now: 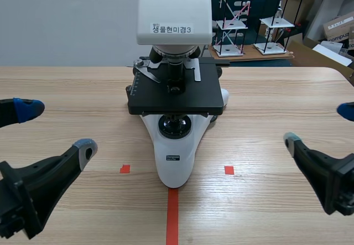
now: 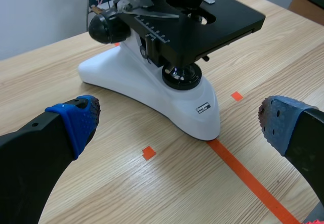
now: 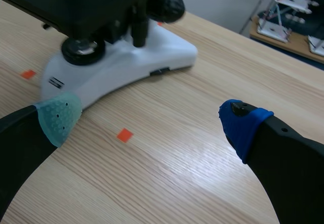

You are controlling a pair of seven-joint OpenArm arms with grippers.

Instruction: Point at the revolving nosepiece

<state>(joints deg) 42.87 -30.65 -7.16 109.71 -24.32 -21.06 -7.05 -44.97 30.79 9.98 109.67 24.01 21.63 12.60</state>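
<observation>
Microscope [image 1: 176, 156] stood centre frame on counter [image 1: 276, 107]. My left jaws and right jaws, lower corners, were spread, off the nosepiece [image 1: 175, 52].

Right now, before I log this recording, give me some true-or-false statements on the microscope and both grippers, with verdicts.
1. The left gripper and right gripper are both open. True.
2. The left gripper touches the revolving nosepiece. False: it sits low beside the microscope, apart from it.
3. The microscope stands upright on the wooden table, between the two grippers. True.
4. The right gripper holds a glass slide. False: nothing is between its fingers.
5. The microscope's base is white and its stage is black. True.
</observation>
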